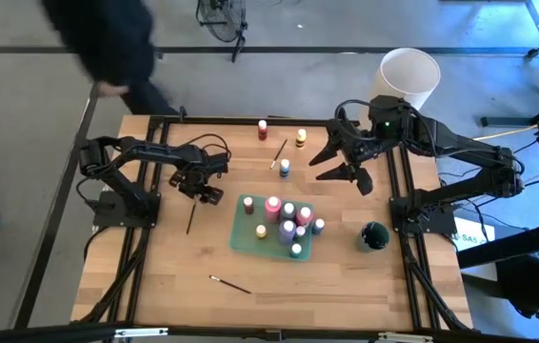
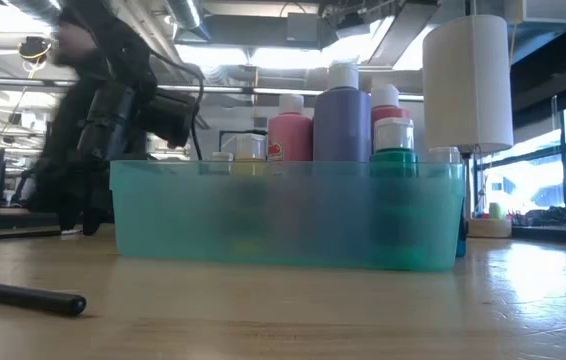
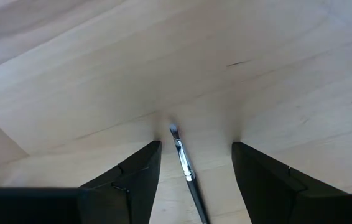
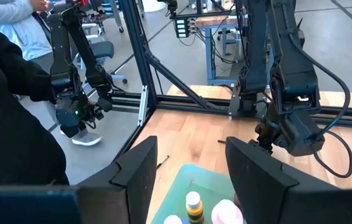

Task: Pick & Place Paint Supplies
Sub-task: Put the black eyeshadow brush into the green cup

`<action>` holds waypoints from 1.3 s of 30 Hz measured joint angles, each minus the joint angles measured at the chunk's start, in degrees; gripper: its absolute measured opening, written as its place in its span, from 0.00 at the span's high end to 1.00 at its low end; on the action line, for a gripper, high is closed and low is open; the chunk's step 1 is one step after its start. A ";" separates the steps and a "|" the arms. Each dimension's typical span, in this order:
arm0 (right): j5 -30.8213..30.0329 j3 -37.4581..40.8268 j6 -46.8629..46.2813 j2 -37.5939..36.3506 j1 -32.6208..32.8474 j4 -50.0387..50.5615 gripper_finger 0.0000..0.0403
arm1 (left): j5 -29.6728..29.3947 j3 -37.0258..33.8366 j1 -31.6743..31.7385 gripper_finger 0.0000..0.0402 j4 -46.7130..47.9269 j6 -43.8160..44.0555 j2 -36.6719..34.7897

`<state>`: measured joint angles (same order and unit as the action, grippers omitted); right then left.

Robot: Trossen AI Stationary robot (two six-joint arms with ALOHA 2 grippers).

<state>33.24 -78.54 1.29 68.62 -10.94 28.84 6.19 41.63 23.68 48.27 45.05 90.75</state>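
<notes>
A thin dark-handled brush is seen lying flat on the wooden worktop directly between the spread fingers of the left end effector, which is lowered over it with jaws open and nothing gripped. The right end effector is held above the far right part of the worktop, its jaws parted and empty, near a blue bottle, a yellow bottle and a second brush. A red bottle stands by the far edge. Several paint bottles are gathered in the teal tray at the centre, among them a pink one and a purple one. A third brush lies toward the near edge, where bare worktop is left. A dark cup sits right of the tray, and a large white cylinder stands beyond the far right corner. A person in dark clothing is seen beyond the far left corner.
</notes>
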 joint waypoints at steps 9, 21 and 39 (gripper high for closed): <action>0.00 0.00 -0.96 0.00 -0.02 -0.96 0.52 | -0.03 0.02 0.04 0.58 -0.30 0.81 0.01; -0.05 0.00 -2.22 0.00 -0.04 -2.67 0.52 | -0.79 0.07 0.05 0.76 -1.01 0.73 -0.01; -0.35 0.00 -2.58 0.00 -0.76 -3.41 0.52 | -3.13 0.09 0.07 0.99 -1.18 -2.83 -0.10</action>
<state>32.88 -78.54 -1.29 68.62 -11.70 25.43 3.06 41.71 23.75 47.09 42.22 90.65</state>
